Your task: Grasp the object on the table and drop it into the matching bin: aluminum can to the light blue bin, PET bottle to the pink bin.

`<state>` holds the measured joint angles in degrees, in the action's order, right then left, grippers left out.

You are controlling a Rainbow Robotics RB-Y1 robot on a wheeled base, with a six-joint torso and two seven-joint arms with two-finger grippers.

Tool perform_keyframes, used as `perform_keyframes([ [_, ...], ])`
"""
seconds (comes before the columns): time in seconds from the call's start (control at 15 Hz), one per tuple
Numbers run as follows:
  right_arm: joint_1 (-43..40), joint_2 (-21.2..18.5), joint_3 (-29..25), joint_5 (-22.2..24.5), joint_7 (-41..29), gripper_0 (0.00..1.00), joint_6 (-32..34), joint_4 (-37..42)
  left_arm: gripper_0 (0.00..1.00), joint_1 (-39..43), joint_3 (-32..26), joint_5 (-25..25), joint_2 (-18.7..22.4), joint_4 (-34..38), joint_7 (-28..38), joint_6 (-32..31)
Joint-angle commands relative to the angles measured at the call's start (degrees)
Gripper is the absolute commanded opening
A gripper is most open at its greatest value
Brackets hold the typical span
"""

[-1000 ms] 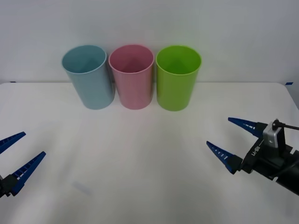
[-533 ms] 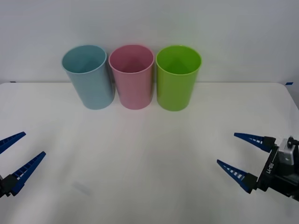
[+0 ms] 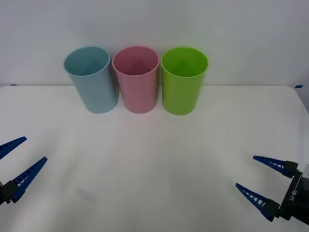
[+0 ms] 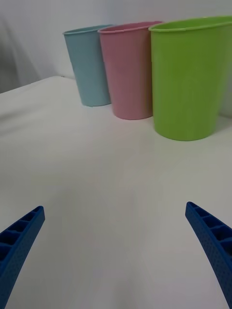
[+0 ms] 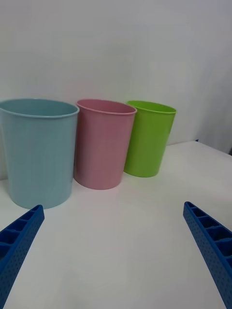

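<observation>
Right gripper [image 3: 245, 171] drawing back over the near right of the table [image 3: 154, 159], fingers spread apart with nothing between them; left gripper [image 3: 35, 149] likewise open and empty, but still, at near left.
Noted the fingers as blue, ribbed and tapering to points. Found the light blue bin [image 3: 95, 84], pink bin [image 3: 137, 84] and a lime green tub [image 3: 182, 87] upright in a row at the far edge, close side by side: smooth plastic, round, slightly tapered. Could not tell the whereabouts of the PET bottle; judged it either dropped in a bin, the interiors being partly hidden, or not yet set out. Judged the step as the right arm drawing back, with the left one still. Next move called for locating the bottle, closing on its narrow body and carrying it to the pink bin.
</observation>
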<state>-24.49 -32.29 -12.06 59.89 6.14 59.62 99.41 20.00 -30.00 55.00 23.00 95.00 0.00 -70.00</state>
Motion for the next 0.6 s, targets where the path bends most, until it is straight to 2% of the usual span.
perform_keyframes([
  [0.07,-1.3,1.3,-1.5,-0.2,0.4,1.00,1.2,0.0,1.00,0.0,0.0,0.0,0.0,0.0,0.0,0.0],
  [0.6,-5.5,3.4,-4.1,-0.1,1.4,1.00,5.6,-0.6,1.00,0.0,0.0,0.0,0.0,0.0,0.0,0.0],
])
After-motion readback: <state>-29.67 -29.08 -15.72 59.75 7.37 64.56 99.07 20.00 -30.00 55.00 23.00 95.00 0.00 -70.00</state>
